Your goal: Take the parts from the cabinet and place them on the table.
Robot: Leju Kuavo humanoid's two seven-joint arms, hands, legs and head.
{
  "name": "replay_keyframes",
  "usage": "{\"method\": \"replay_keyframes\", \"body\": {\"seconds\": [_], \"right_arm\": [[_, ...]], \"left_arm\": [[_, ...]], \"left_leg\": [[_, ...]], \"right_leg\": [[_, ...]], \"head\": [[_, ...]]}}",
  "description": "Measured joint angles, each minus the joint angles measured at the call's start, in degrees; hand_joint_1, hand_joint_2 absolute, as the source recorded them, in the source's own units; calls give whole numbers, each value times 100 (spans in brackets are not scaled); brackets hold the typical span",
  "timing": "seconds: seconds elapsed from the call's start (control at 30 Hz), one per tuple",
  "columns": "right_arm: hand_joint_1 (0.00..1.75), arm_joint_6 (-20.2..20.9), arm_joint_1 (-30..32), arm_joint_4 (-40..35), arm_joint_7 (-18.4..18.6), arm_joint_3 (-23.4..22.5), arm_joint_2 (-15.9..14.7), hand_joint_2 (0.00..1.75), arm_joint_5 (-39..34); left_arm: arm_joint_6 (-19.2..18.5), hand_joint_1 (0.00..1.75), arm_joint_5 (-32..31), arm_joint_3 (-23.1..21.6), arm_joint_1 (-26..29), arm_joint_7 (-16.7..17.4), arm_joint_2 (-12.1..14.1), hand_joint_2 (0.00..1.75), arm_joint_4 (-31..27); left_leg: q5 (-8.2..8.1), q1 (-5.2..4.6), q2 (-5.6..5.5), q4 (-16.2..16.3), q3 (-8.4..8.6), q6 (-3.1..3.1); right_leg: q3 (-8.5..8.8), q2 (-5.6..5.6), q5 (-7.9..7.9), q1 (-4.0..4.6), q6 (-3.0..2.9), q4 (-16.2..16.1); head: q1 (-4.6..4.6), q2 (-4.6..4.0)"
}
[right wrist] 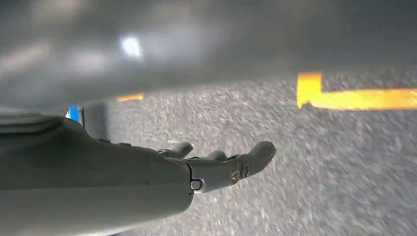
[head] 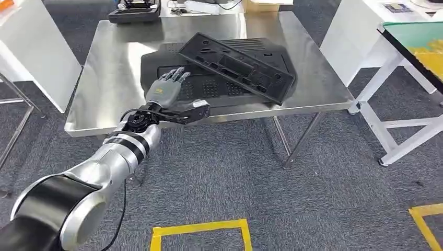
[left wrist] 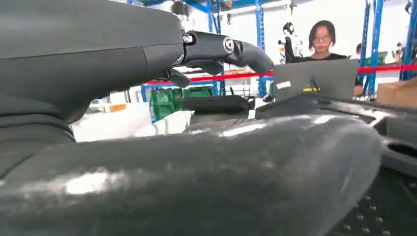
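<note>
A steel table (head: pixel 115 78) stands on grey carpet (head: pixel 324 193) ahead of the robot, with white furniture (head: pixel 31 47) at the far left and a white frame table (head: pixel 386 78) at the right. Yellow tape marks (head: pixel 201 228) lie on the carpet near the robot.

Two black parts rest on the steel table. The larger, a broad perforated black panel (head: pixel 219 89), lies flat near the table's near edge, right of centre. The smaller, a long slotted black part (head: pixel 237 65), lies tilted across the top of the panel, running from far left to near right, touching it.

The left arm (head: pixel 99 172) reaches from the near left toward the table. The left hand (head: pixel 166 89) is over the near left end of the panel, fingers extended and apart, holding nothing; whether the fingertips touch the panel cannot be told. In the left wrist view the left hand (left wrist: pixel 147 98) is close over the panel's perforated surface (left wrist: pixel 383 211); a person (left wrist: pixel 322 44) sits behind a grey laptop (left wrist: pixel 319 78) in the far background.

The right hand (right wrist: pixel 216 167) hangs above the carpet, fingers loosely extended, holding nothing.

A black tray (head: pixel 135 11) sits at the table's far edge.
</note>
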Motion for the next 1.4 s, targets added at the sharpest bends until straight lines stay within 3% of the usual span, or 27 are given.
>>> {"method": "replay_keyframes", "body": {"seconds": [0.07,0.13,0.2,0.23,0.27,0.33,0.4,0.43,0.5,0.53,0.57,0.6,0.67,0.7,0.73,0.77,0.8,0.87,0.93,1.03,1.1,1.17,1.2,1.23,1.3,1.33,1.4], "right_arm": [[0,-9,1,0,0,-22,2,0,-2],[0,-22,6,0,0,-48,2,0,-11],[0,-54,1,0,-4,-70,-2,0,-26],[0,-72,-7,-2,-11,-94,-7,0,-37],[0,-81,-19,-11,-13,-111,-31,0,-55],[0,-105,-23,-11,-18,-170,-29,0,-100],[0,-138,-23,-11,-33,-236,-28,0,-144],[0,-142,-13,-9,-35,-266,-26,0,-155],[0,-179,-3,-9,-37,-319,-24,0,-177],[0,-188,8,-9,-37,-349,-17,0,-192],[0,-197,14,-9,-37,-380,-13,0,-206],[0,-199,21,-9,-37,-407,-11,0,-210],[0,-203,52,-9,-42,-472,9,0,-223],[0,-203,71,-9,-53,-505,20,0,-240],[0,-210,76,-9,-74,-540,33,0,-262],[0,-219,72,-15,-98,-571,20,0,-273],[0,-221,71,-13,-120,-609,39,0,-288],[0,-238,69,-13,-157,-675,50,0,-328],[0,-243,82,-13,-188,-754,55,0,-363],[0,-243,83,-13,-201,-839,61,0,-391],[0,-240,76,-13,-221,-892,61,0,-407],[0,-240,76,-13,-225,-922,68,0,-411],[0,-236,73,-13,-238,-940,68,0,-428],[0,-232,64,-13,-260,-964,68,0,-453],[0,-214,7,-17,-306,-1019,59,0,-527],[0,-201,8,-17,-328,-1060,63,0,-572],[0,-188,7,-17,-363,-1141,79,0,-662]], "left_arm": [[98,0,100,74,56,-124,22,0,-4],[179,0,196,153,147,-251,42,0,-22],[267,0,343,243,214,-411,70,0,-74],[335,0,431,299,240,-501,85,0,-123],[394,0,507,341,283,-575,113,0,-182],[531,0,705,454,372,-784,183,0,-251],[623,0,1011,583,576,-1074,253,0,-378],[655,0,1131,643,670,-1184,333,0,-418],[677,0,1339,741,833,-1356,419,0,-494],[675,0,1481,799,936,-1453,470,0,-546],[675,0,1690,877,1080,-1567,523,0,-619],[675,0,1876,944,1224,-1663,577,0,-680],[675,0,2243,1086,1525,-1856,689,0,-816],[680,0,2413,1163,1671,-1954,730,0,-896],[682,0,2574,1236,1804,-2034,771,0,-974],[682,0,2702,1309,1929,-2092,809,0,-1036],[677,0,2844,1370,2087,-2159,841,0,-1108],[656,0,3140,1534,2407,-2283,918,0,-1163],[634,0,3375,1712,2729,-2363,964,0,-1191],[562,0,3663,1964,3157,-2437,986,0,-1189],[553,0,3779,2125,3452,-2507,1003,0,-1178],[542,0,3814,2225,3627,-2526,1019,0,-1170],[503,0,3846,2284,3678,-2485,1025,0,-1163],[463,0,3906,2334,3726,-2439,1029,0,-1154],[360,0,4114,2490,3890,-2404,1045,0,-1132],[302,0,4226,2591,3991,-2419,1056,0,-1089],[256,0,4388,2784,4175,-2469,1062,0,-942]], "left_leg": [[144,-14,4,3,-194,6],[276,-21,13,5,-365,-9],[410,-25,13,5,-526,-38],[481,-22,10,12,-574,-57],[523,-26,5,14,-610,-95],[636,-13,43,-50,-574,-181],[776,-9,47,-182,-552,-288],[694,13,42,-143,-588,-307],[-5,16,25,302,-739,-335],[-313,16,14,722,-840,-364],[-535,17,13,1220,-945,-399],[-552,24,14,1503,-961,-421],[-234,50,18,1382,-669,-455],[-67,70,20,987,-339,-475],[-35,93,24,460,69,-498],[-343,72,7,76,320,-535],[-274,34,-27,74,292,-408],[-267,10,-14,44,264,-334],[-148,32,26,-14,187,-163],[27,14,17,-13,-51,-45],[144,-7,48,-8,-219,-47],[260,-17,55,-6,-373,-60],[326,-21,48,-7,-450,-73],[387,-23,32,-7,-515,-91],[481,-35,43,-11,-571,-163],[535,-22,72,-72,-518,-207],[632,7,88,-155,-478,-287]], "right_leg": [[-283,0,-429,-1,13,952],[-173,0,-329,0,115,1139],[375,0,-38,17,168,475],[821,0,-41,45,102,-96],[1220,-7,-275,86,-23,-622],[1192,1,-227,139,-59,-746],[1138,7,-121,153,-164,-786],[1119,4,-21,9,-214,-843],[1027,-9,121,34,-329,-845],[946,-10,185,39,-332,-844],[847,-8,257,42,-331,-836],[769,-5,314,41,-325,-832],[631,0,399,19,-282,-812],[568,-1,427,-2,-240,-781],[506,0,445,-12,-210,-726],[444,1,465,29,-176,-684],[434,-2,488,39,-144,-660],[434,15,557,28,-58,-677],[376,22,585,19,9,-676],[-16,16,-221,30,-119,244],[-202,16,-555,31,-98,1059],[25,16,-387,34,-11,1017],[347,16,-220,43,16,623],[759,16,-144,72,-22,79],[1408,1,-400,141,-159,-875],[1334,7,-316,151,-132,-785],[1290,19,-277,186,-203,-861]], "head": [[-2,0],[-4,0],[-4,0],[0,0],[-7,0],[-14,0],[11,0],[-4,0],[-31,0],[-24,0],[-31,0],[-31,0],[-35,0],[-31,0],[-35,0],[-48,0],[-46,0],[-31,0],[-31,0],[22,0],[17,0],[19,0],[15,0],[17,0],[13,0],[-20,0],[-9,0]]}}
